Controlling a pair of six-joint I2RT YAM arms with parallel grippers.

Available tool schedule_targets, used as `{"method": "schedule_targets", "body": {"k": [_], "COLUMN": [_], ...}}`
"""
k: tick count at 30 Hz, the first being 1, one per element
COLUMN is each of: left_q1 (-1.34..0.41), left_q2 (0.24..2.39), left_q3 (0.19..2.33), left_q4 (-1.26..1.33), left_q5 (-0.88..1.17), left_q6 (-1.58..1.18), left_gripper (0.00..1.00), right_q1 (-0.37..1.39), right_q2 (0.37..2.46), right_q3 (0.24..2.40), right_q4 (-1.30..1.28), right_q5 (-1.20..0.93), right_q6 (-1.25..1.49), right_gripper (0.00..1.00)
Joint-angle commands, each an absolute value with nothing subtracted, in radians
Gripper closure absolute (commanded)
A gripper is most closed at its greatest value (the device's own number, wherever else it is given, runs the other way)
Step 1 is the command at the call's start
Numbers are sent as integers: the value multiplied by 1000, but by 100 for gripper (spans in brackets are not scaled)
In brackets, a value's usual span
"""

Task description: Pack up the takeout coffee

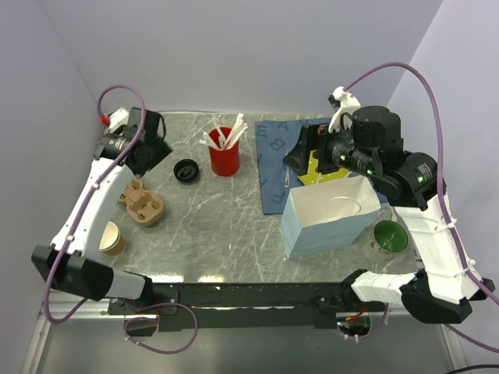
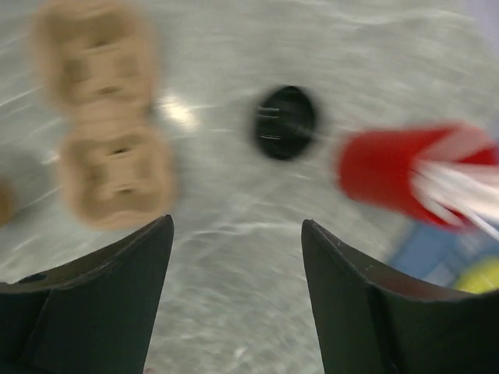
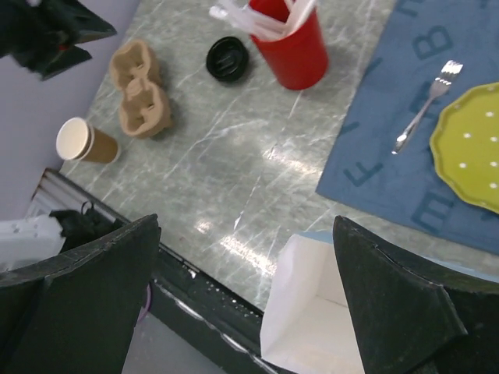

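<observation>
Black lid (image 1: 186, 170) sits dead ahead of spread left gripper (image 2: 236, 222), right gripper (image 3: 246, 222) hangs spread by bag (image 1: 323, 226), probably to steady it.

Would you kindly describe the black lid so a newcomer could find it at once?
On the grey marbled table, look in the far left part. The black lid sits between the tan cup carrier and the red cup of white utensils. It is the only small, round, black thing there.
</observation>
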State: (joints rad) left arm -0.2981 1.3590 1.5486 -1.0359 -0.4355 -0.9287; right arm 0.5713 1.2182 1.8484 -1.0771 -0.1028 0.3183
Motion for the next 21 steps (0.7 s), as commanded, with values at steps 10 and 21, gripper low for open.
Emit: {"method": "schedule_targets", "body": {"k": [10,21], "left_q1": [-52,83], "left_q2": [1270,1227], "left_q3": [1330,1226], "left_q4": [-1371,-1327], "left_q5": [-627,-808], "left_q6": [-1250,-1365], "left_gripper": [46,40], "right_q1": [566,566], "right_q2": [1144,1269], "right_q3": [1622,1753], "right_q4": [-879,-966], "right_q5": [-360,-449], "right_q6": [333,313], "right_gripper": [6,9]}}
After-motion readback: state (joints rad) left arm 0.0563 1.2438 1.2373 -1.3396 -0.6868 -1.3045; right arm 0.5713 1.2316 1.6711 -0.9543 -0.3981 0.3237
